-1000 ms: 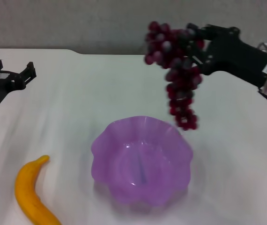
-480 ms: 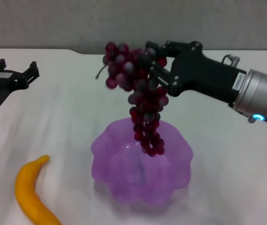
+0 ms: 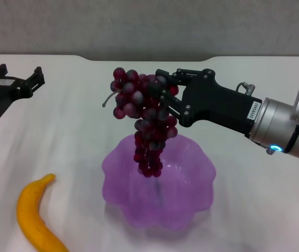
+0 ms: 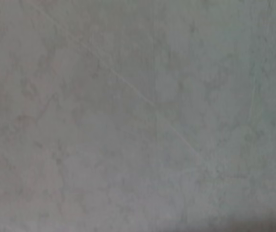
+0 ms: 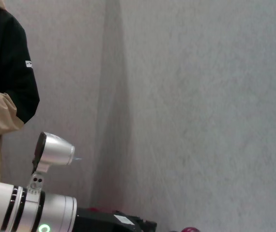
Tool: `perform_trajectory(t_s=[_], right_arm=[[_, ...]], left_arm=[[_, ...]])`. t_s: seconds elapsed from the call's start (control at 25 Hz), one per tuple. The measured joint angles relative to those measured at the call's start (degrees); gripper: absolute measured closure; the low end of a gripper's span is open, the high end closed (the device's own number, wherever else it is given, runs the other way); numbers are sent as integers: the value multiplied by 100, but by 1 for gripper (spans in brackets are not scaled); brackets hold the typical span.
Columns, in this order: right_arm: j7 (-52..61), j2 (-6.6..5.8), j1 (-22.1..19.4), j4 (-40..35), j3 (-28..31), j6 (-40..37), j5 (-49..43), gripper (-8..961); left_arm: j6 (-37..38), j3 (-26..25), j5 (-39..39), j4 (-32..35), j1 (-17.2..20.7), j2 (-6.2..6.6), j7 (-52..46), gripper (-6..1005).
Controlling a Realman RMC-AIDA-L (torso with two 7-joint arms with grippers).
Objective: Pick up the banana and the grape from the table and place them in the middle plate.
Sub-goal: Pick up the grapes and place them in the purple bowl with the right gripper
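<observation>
In the head view the grape (image 3: 145, 122), a long dark red-purple bunch, hangs from my right gripper (image 3: 166, 98), which is shut on its upper part. Its lower tip dangles just over the middle plate (image 3: 194, 185), a translucent purple dish with a wavy rim. The yellow-orange banana (image 3: 32, 216) lies on the white table (image 3: 254, 199) at the near left. My left gripper (image 3: 14, 84) hovers open at the far left with nothing between its fingers. The left wrist view holds only bare grey wall.
The table's far edge (image 3: 149, 56) runs across the back. In the right wrist view a grey wall (image 5: 201, 96) fills most of the picture, with a person's dark sleeve (image 5: 7, 72) at one side and a silver arm segment (image 5: 29, 210) low down.
My right gripper has carried the grape leftward and lower, from beside the plate to over it. The left gripper and banana have stayed put.
</observation>
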Motion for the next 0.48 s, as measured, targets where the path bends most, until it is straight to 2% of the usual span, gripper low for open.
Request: perform_trajectory(t_s=[0.48], right_arm=[[-368,18,-35,167,-317,76,321,688]], left_arm=[[-15,3,5,20,-11,0,1,122]])
